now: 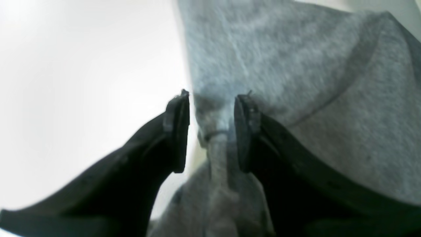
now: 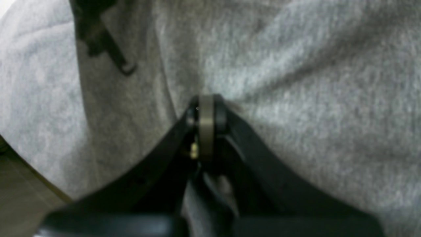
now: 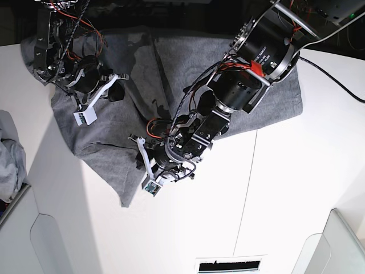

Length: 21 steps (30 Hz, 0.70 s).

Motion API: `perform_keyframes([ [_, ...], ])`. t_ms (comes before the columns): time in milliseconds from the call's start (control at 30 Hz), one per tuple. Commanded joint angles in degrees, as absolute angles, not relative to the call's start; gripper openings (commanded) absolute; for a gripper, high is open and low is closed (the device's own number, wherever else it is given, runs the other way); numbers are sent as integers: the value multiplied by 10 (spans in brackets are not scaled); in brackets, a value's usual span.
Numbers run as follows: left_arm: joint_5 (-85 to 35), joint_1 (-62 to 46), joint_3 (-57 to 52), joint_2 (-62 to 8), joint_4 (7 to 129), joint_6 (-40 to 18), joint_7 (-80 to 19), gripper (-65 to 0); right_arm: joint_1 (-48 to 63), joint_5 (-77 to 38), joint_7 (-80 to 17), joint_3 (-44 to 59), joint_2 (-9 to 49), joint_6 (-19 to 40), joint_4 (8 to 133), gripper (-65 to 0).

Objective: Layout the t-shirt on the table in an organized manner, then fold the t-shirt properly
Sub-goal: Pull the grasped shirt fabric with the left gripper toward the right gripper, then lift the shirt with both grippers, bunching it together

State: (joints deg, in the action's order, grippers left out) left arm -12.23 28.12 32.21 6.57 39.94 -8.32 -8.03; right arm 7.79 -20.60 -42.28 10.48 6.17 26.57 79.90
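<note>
The heather-grey t-shirt [image 3: 114, 125] lies rumpled across the far left half of the white table [image 3: 274, 188], with one corner hanging toward the front. At the shirt's near edge, my left gripper [image 1: 213, 95] is down on the table [image 1: 82, 65]. Its jaws stand apart around a narrow raised fold of the t-shirt [image 1: 329, 98], without visibly squeezing it. The left arm [image 3: 228, 97] reaches in from the upper right. My right gripper [image 2: 207, 102] is shut, pinching the t-shirt [image 2: 296, 98], whose creases radiate from its tips. The right arm [image 3: 74, 74] is at the far left.
A paler bluish-grey cloth bundle [image 3: 8, 154] sits at the left edge. Light grey angled bins stand at the front left [image 3: 23, 228] and front right [image 3: 342, 245]. A thin dark seam [image 3: 251, 188] runs across the table. A black part [image 2: 98, 42] overlies the cloth.
</note>
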Motion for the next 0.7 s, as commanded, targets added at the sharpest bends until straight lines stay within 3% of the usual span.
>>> perform_keyframes([
  [0, -120, 295, 322, 71, 408, -75, -65, -394, 84, -171, -466, 104, 65, 257, 797, -650],
  [300, -91, 282, 322, 71, 394, -65, -60, -394, 84, -171, -470, 104, 65, 257, 797, -650],
  [433, -91, 266, 322, 72, 389, -100, -58, -401, 84, -172, -469, 104, 65, 257, 797, -650],
  [500, -92, 262, 322, 77, 389, -106, -58, -487, 84, -172, -469, 104, 65, 257, 797, -650],
  [567, -92, 263, 322, 79, 389, -105, -46, -636, 84, -172, -469, 104, 65, 257, 797, -650],
  [667, -92, 270, 322, 79, 389, -105, -20, -650, 84, -171, -469, 104, 65, 257, 797, -650],
])
